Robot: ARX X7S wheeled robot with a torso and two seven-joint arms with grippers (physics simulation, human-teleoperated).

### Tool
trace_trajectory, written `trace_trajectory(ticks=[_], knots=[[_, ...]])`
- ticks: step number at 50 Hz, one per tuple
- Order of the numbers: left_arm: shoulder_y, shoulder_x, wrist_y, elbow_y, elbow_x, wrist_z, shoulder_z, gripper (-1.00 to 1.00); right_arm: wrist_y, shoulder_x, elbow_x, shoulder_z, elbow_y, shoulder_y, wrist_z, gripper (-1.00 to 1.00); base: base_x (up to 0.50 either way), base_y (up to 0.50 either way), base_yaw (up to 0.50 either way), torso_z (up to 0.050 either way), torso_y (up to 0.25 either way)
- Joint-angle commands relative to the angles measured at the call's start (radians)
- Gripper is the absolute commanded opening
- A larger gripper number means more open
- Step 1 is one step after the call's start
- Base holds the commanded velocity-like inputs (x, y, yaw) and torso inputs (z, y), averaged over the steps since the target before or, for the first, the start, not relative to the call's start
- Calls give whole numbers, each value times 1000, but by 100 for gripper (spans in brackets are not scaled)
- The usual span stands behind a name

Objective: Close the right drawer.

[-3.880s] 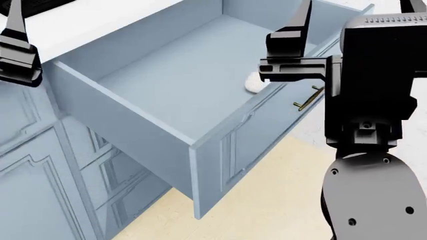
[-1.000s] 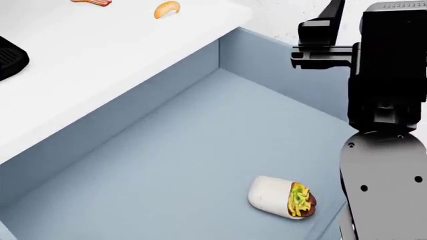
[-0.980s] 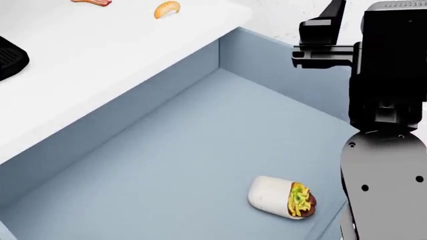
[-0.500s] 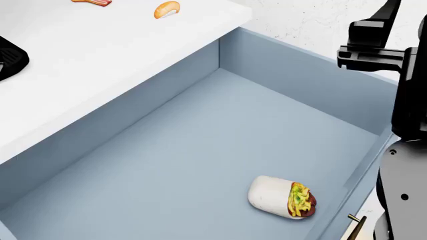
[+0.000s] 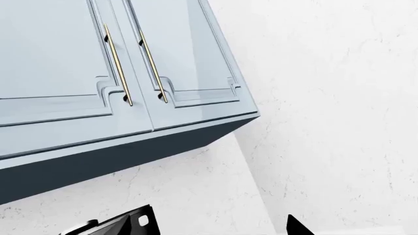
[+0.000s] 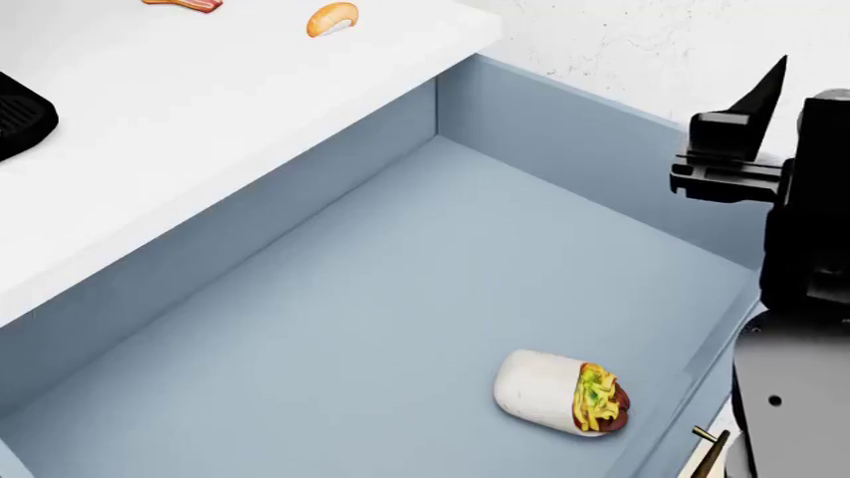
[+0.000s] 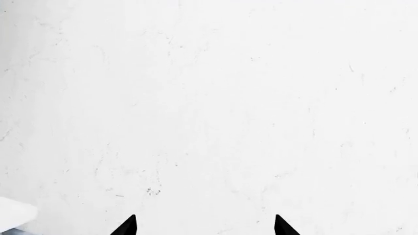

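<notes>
Below the white counter [image 6: 199,129] the right drawer [image 6: 398,299] stands pulled wide open, a wrap [image 6: 560,392] inside; its brass handle [image 6: 707,453] lies under the right gripper [image 7: 203,225], fingertips apart, the nearer arm; left gripper [image 5: 219,226] apart too

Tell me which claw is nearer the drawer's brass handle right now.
Right. The right claw hangs above the right drawer's far corner, on the brass handle's side. The left claw faces the wall cabinets, well away.
</notes>
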Motion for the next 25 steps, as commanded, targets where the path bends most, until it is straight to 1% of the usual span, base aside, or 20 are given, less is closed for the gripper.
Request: trace_trajectory(ticks=[1,11,25], knots=[[6,-2,3,1,-1,-2,0,100,-53,-13,-9,-3,102,-32,9,100,0,0,0,0,0],[5,-1,2,-4,0,-3,5,100,-114,-22,-11,20,201,-82,32,100,0,0,0,0,0],[18,0,13,-8,-2,-6,5,100,-139,-18,-6,62,211,-149,74,100,0,0,0,0,0]])
